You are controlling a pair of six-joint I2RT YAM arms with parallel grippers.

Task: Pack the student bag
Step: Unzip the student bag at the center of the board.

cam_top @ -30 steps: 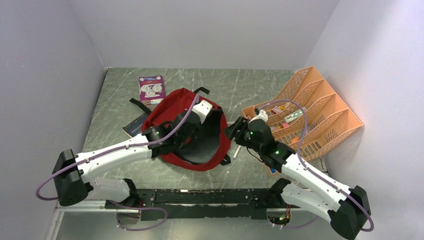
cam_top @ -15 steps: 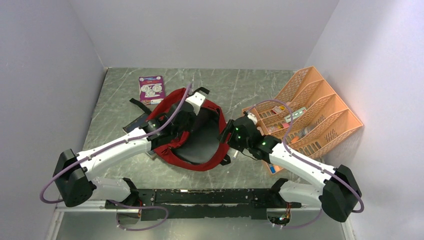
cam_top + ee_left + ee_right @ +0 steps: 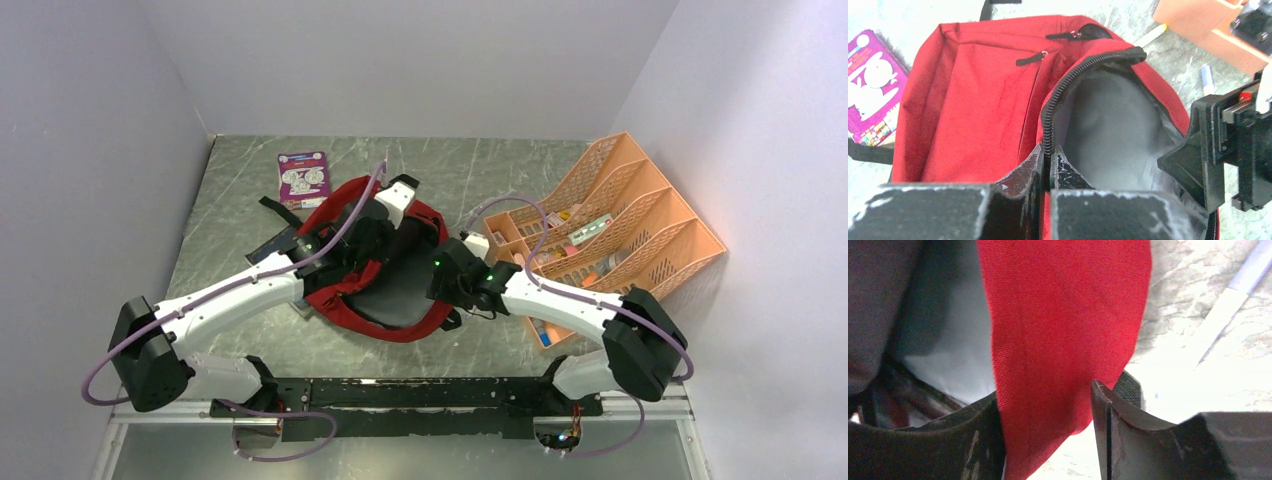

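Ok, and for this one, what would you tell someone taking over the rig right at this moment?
Left gripper: shut on the student bag's zipper edge, holding the mouth open.
Right gripper: fingers straddle the bag's red right wall; grip unclear.
Done: bag unzipped; only grey lining shows inside.
Left to do: pack the purple book behind the bag, the pen beside it, and the items in the orange organiser.
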